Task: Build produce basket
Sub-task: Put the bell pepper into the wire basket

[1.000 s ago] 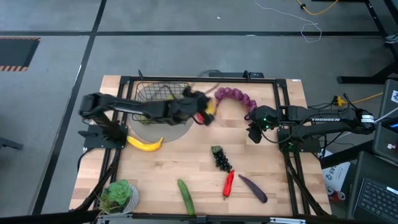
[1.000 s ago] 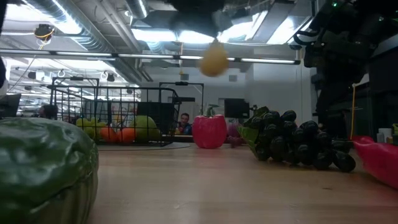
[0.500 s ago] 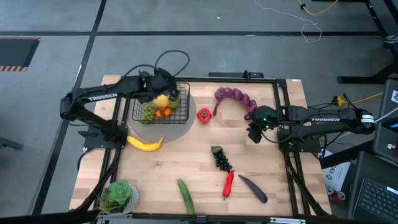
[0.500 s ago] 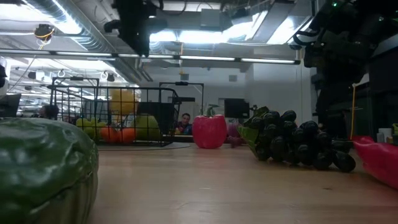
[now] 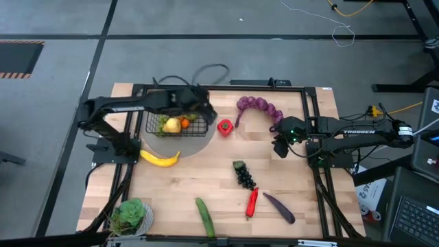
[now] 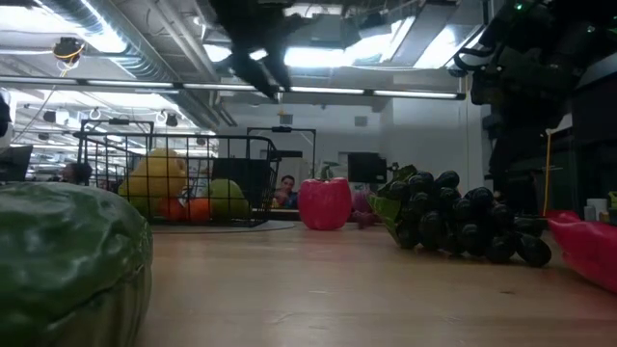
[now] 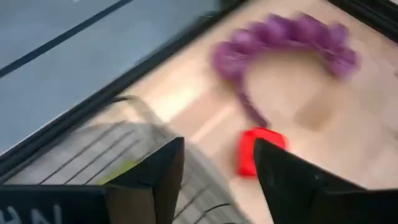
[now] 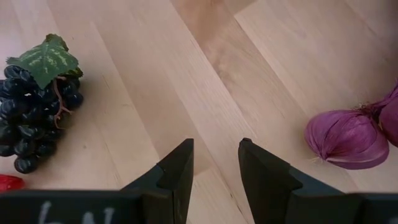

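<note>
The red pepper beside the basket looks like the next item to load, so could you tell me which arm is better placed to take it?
Probably the left. Its tool is open and empty over the basket, right beside the red pepper. The right tool waits farther off, near the purple bunch.

Stuff you can't really make out here

The left wrist view is all motion blur: the purple bunch (image 7: 283, 46) and red pepper (image 7: 260, 152) are smears. In the low view a green vegetable (image 6: 67, 265) is cut off at the corner, and the chili (image 6: 588, 246) runs off the edge.
</note>
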